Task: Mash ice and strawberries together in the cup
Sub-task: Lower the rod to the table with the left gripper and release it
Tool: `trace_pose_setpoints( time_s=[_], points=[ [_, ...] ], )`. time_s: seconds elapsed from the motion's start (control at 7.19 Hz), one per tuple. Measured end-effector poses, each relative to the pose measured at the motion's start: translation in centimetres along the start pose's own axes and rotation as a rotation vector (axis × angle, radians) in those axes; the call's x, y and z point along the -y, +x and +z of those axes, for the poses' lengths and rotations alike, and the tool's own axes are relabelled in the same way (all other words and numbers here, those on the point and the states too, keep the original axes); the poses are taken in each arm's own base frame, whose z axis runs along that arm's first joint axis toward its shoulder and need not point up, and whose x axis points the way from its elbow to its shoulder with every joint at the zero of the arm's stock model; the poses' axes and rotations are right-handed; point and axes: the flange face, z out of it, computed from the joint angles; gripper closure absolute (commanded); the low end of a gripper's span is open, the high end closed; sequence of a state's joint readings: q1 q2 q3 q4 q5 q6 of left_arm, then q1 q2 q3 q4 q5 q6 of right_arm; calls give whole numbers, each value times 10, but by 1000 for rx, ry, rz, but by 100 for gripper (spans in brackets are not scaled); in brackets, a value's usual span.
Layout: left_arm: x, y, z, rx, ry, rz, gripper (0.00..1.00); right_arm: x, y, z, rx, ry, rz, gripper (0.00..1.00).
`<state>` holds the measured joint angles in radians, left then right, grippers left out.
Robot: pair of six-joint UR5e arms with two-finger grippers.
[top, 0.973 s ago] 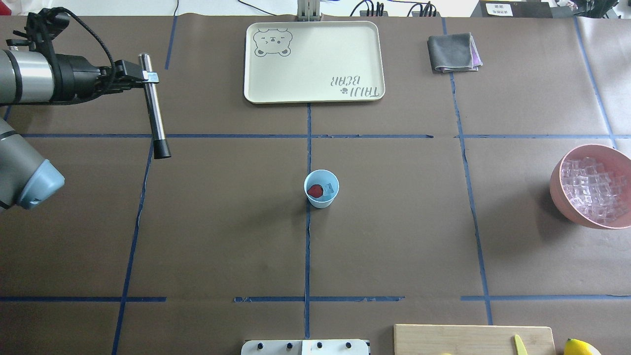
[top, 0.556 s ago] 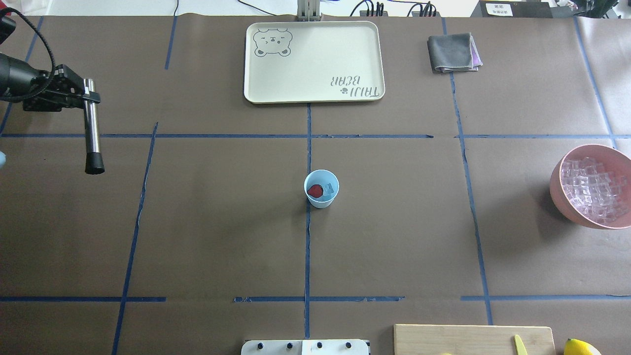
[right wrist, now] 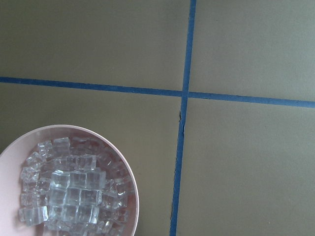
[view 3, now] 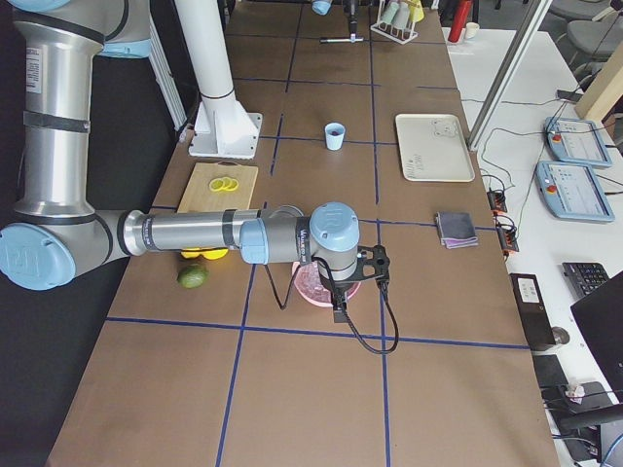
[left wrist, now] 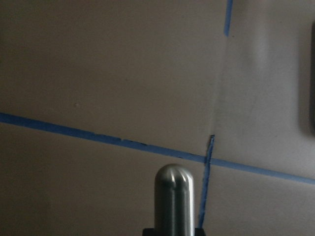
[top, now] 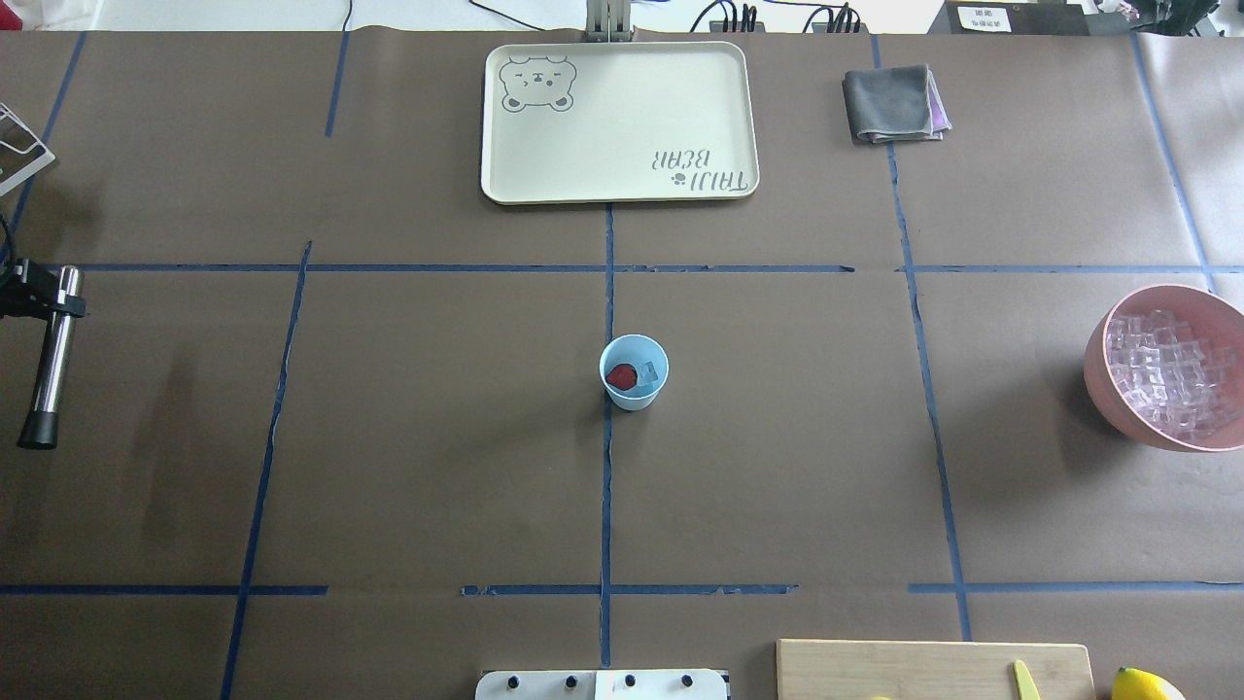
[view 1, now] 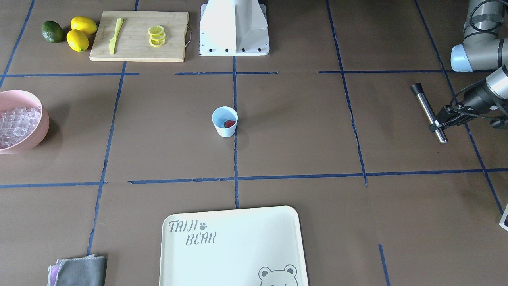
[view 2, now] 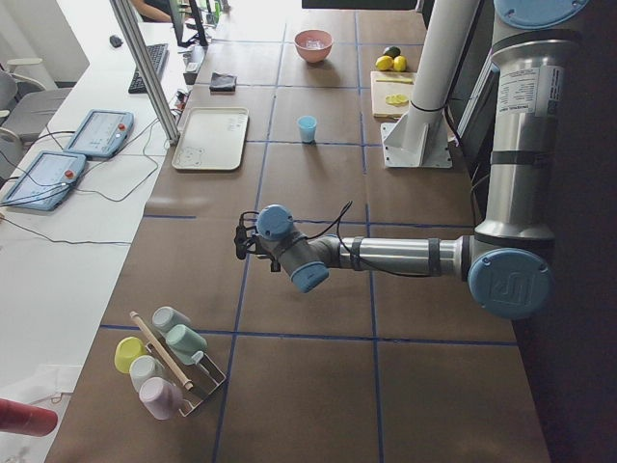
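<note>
Left tool (top: 60,299) is clamping shut on a steel rod (top: 49,374) near its plain rounded end. We're reading that grip as leaving the black-capped end free to do the mashing. The wrist view is showing only the rounded end poking up past the jaws over bare desk (top: 437,437). The rod is lying slanted rather than pointing straight down, capped end toward the robot's side, and touching nothing. The left arm is reaching out long and low over its end of the desk with the forearm near level and the wrist bent. That is putting the tool at the far left edge of the overhead view, well apart from the cup (top: 633,400). The cup is standing upright at the desk centre on the centre tape line, probably so either arm can get to it. The strawberry (top: 620,375) is sitting inside it beside what looks like one ice cube. Nothing there is looking crushed, so we're judging mashing as not yet begun. The main ice (top: 1166,374) is heaped in the pink bowl (top: 1106,397) at the right edge. The right tool (view 3: 337,309) is hanging above that bowl on an outstretched arm, and we cannot tell if it's open or closed.
</note>
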<state>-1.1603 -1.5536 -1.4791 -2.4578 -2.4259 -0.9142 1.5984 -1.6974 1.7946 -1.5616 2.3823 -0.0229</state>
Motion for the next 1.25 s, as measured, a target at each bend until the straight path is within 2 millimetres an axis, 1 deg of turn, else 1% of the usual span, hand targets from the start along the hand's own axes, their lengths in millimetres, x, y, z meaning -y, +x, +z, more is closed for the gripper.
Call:
trace_pose_setpoints(
  time_s=[0.28,0.42,0.7,0.83,0.97,1.11,1.25],
  points=[
    [-10,-39,7,103,-6,78,100,0,0,1,-1,-2,0,0],
    [-12,-54,8,147,-11,100,100,0,0,1,-1,-2,0,0],
    [-14,-77,16,206,-22,113,100,1,0,0,0,-1,-1,0],
    [-14,-84,19,227,-21,110,93,1,-1,0,0,-1,-1,0],
    [-13,-87,21,237,-20,109,61,1,0,1,0,-2,-1,0],
    [-12,-87,22,241,-18,110,1,1,0,1,0,-2,0,0],
    [-11,-86,22,240,-14,114,0,1,0,1,0,-2,-1,0]
  ],
)
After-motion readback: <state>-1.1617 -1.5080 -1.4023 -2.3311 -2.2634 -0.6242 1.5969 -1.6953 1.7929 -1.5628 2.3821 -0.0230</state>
